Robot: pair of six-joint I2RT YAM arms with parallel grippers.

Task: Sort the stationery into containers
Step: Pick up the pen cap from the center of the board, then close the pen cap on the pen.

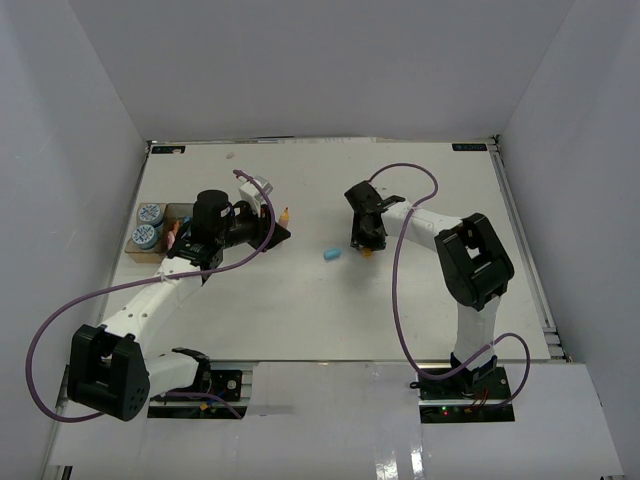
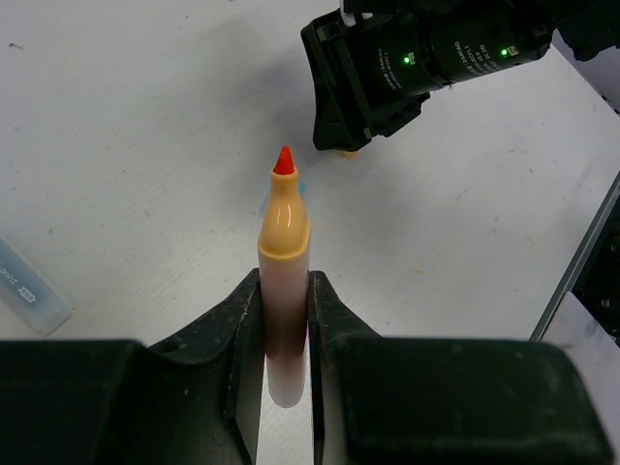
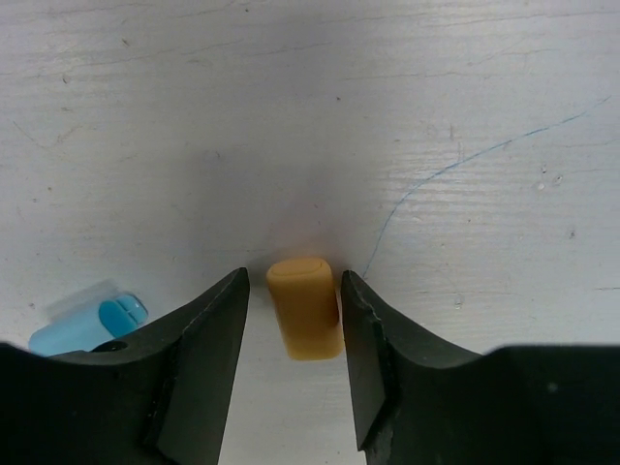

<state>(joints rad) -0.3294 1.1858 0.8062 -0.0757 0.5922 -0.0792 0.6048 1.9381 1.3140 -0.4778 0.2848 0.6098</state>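
orange marker (image 2: pixel 284 242), red tip bare, clamped between the fingers of my left hand (image 2: pixel 285 295) and sticking out past them, over the surface (image 2: pixel 116 145) left of centre. a stubby orange cap (image 3: pixel 306 320) lies near mid-surface between the parted fingers of my right hand (image 3: pixel 294 291), with a sliver of gap on each side. a blue cap (image 3: pixel 87 327) lies just beside it, toward the left edge. two patterned rolls (image 1: pixel 149 213) sit in the tan bin (image 1: pixel 140 255) by the left edge.
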